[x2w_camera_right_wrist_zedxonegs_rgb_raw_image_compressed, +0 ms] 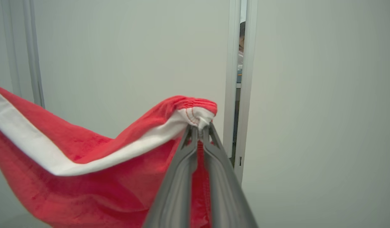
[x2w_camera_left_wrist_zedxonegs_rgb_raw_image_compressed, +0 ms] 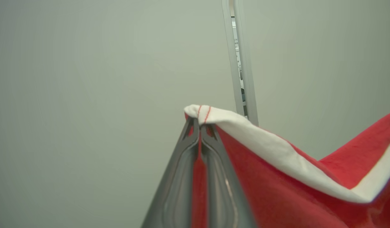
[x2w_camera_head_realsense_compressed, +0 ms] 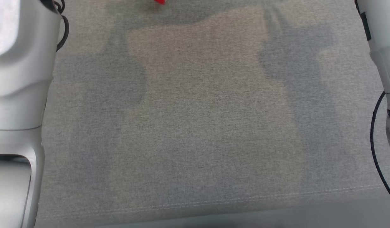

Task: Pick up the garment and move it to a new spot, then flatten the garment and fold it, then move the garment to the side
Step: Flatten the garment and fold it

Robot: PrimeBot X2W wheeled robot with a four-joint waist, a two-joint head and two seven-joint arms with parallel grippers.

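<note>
The garment (x2w_camera_left_wrist_zedxonegs_rgb_raw_image_compressed: 277, 190) is red cloth with a white band along its edge. My left gripper (x2w_camera_left_wrist_zedxonegs_rgb_raw_image_compressed: 199, 122) is shut on one corner of it, the white hem bunched at the fingertips. In the right wrist view the garment (x2w_camera_right_wrist_zedxonegs_rgb_raw_image_compressed: 87, 177) sags away to the left, and my right gripper (x2w_camera_right_wrist_zedxonegs_rgb_raw_image_compressed: 201, 129) is shut on its other corner. The cloth hangs stretched between the two grippers, up in the air in front of a pale wall. In the head view a small scrap of the red garment (x2w_camera_head_realsense_compressed: 160, 2) peeks in at the top edge, above the grey fabric surface (x2w_camera_head_realsense_compressed: 195, 126).
My pale left forearm (x2w_camera_head_realsense_compressed: 17, 95) fills the left side of the head view and my right forearm (x2w_camera_head_realsense_compressed: 384, 63) with a black cable runs down the right edge. A stitched seam (x2w_camera_head_realsense_compressed: 213, 201) marks the surface's near edge. Behind the cloth a narrow door gap (x2w_camera_right_wrist_zedxonegs_rgb_raw_image_compressed: 240, 79) shows part of a person.
</note>
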